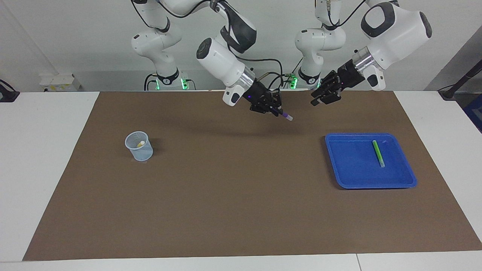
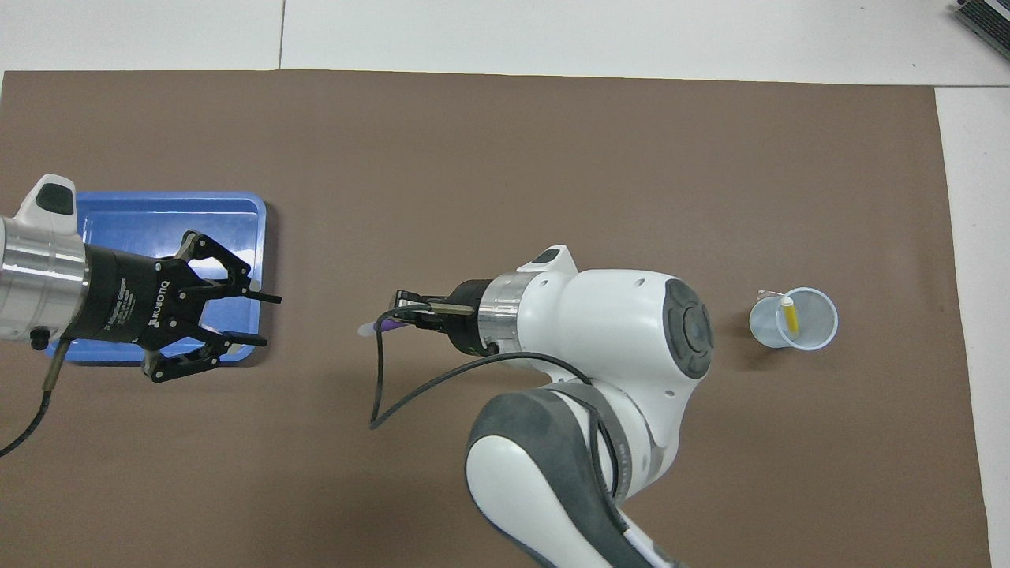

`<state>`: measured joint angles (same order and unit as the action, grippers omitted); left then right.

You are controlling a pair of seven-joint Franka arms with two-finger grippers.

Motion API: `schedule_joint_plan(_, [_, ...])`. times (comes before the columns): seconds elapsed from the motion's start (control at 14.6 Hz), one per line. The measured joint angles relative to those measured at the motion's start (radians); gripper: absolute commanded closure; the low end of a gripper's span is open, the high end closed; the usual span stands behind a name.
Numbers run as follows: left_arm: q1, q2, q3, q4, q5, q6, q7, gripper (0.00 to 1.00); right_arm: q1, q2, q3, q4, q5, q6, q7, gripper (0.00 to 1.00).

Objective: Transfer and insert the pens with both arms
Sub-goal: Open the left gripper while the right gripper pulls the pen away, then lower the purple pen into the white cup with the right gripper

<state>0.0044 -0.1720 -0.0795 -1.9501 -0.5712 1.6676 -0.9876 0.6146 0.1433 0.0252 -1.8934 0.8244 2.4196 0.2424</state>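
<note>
My right gripper (image 1: pixel 276 109) is shut on the purple pen (image 1: pixel 287 116), held up over the middle of the brown mat with its pale end sticking out toward the left gripper; the overhead view shows this gripper (image 2: pixel 404 312) and the pen's tip (image 2: pixel 368 328). My left gripper (image 1: pixel 319 98) is open and empty in the air, a short gap from the pen; the overhead view shows it (image 2: pixel 263 319) over the edge of the blue tray (image 2: pixel 237 207). The green pen (image 1: pixel 378 153) lies in the tray (image 1: pixel 339 177). The yellow pen (image 1: pixel 141 143) stands in a clear cup (image 1: pixel 139 150).
The cup (image 2: pixel 813 335) with the yellow pen (image 2: pixel 788 315) stands toward the right arm's end of the brown mat (image 1: pixel 233 195). The tray is toward the left arm's end. The white bases of my two arms, with green lights, stand at the robots' edge of the table.
</note>
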Motion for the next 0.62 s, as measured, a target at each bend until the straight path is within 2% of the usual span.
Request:
schedule_joint_plan(0.14, [0.035, -0.007, 0.005, -0.006, 0.089, -0.046, 0.260, 0.55, -0.062, -0.024, -0.001, -0.027, -0.068, -0.107, -0.059, 1.00])
schedule_joint_plan(0.34, [0.080, -0.012, 0.008, -0.007, 0.224, -0.073, 0.588, 0.55, -0.139, -0.046, -0.003, -0.037, -0.252, -0.271, -0.175, 1.00])
schedule_joint_plan(0.62, [0.115, -0.012, 0.010, -0.007, 0.377, -0.067, 0.897, 0.55, -0.234, -0.087, -0.003, -0.043, -0.498, -0.471, -0.342, 1.00])
